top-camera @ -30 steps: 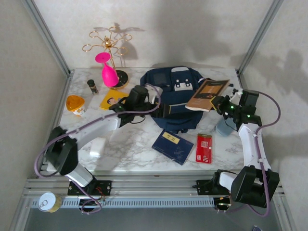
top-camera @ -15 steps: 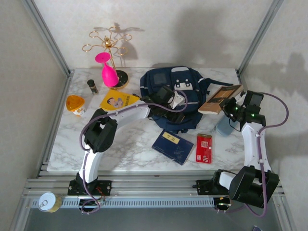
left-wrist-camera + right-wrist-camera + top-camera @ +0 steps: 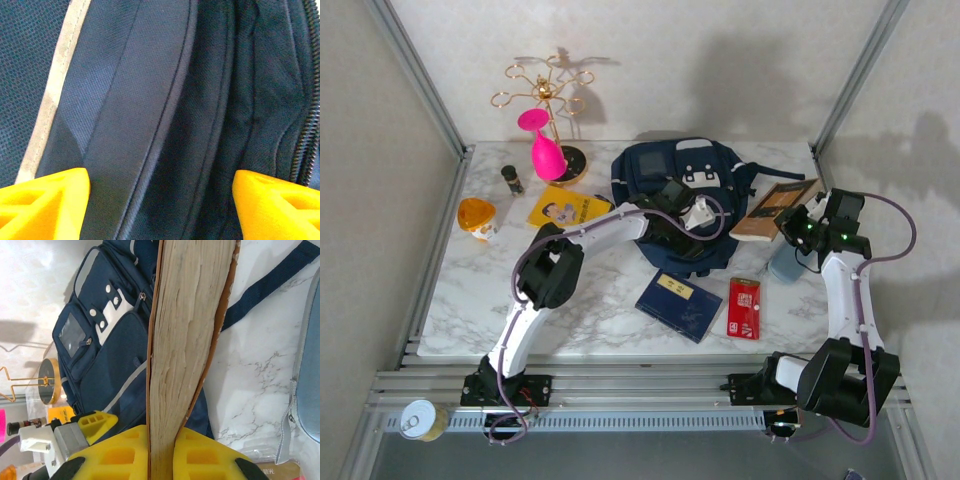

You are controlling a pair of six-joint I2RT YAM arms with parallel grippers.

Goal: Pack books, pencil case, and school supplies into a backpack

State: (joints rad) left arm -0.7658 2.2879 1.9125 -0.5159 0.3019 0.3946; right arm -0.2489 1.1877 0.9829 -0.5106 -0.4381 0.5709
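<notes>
Backpack [image 3: 680, 190] sits mid-back on the marble bench [image 3: 470, 290], and there's lots of bare room near-left. Left arm [image 3: 610, 226] stretches low across it, left jaws spread wide over the pack's fabric, gripping nothing. Right jaws are clamped on the brown book [image 3: 775, 205], edge-up by the backpack's right side.

I'm looking down on a white marble-patterned table [image 3: 600, 310] with grey veining, boxed in by pale, faintly textured walls [image 3: 740, 60] at the back and on both sides. Slanted aluminium posts [image 3: 420, 80] rise from its far corners, and a slotted metal rail [image 3: 640, 385] runs along the near edge. The light throws soft grey shadows onto the back wall.
</notes>
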